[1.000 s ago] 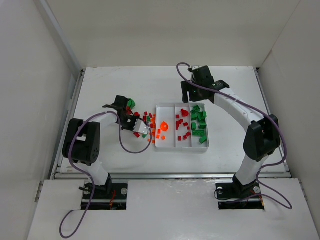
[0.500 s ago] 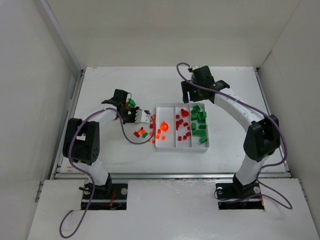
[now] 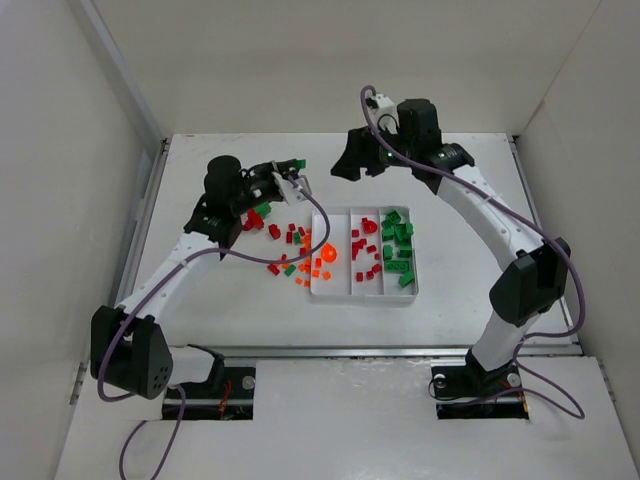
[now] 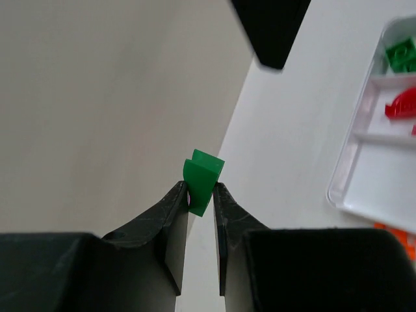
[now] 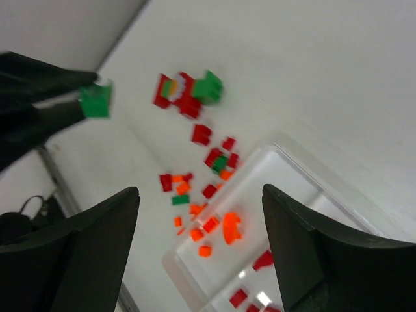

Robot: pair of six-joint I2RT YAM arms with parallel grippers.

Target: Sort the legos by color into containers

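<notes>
Left gripper (image 4: 200, 192) is nearly closed, pinching one green lego (image 4: 203, 177) at its tips. It has lifted off the loose legos (image 3: 285, 242) left of the tray (image 3: 364, 295) and now hangs over the back-left of the table (image 3: 200, 300). Right gripper (image 5: 200, 190) gapes wide and holds nothing; it has risen and swung left, beyond the tray's far end. White table, plain white walls (image 3: 90, 150) all round.

Two arms (image 3: 170, 268), one tray (image 3: 360, 296) of three compartments (image 3: 328, 222), and dozens of legos (image 3: 398, 240).
</notes>
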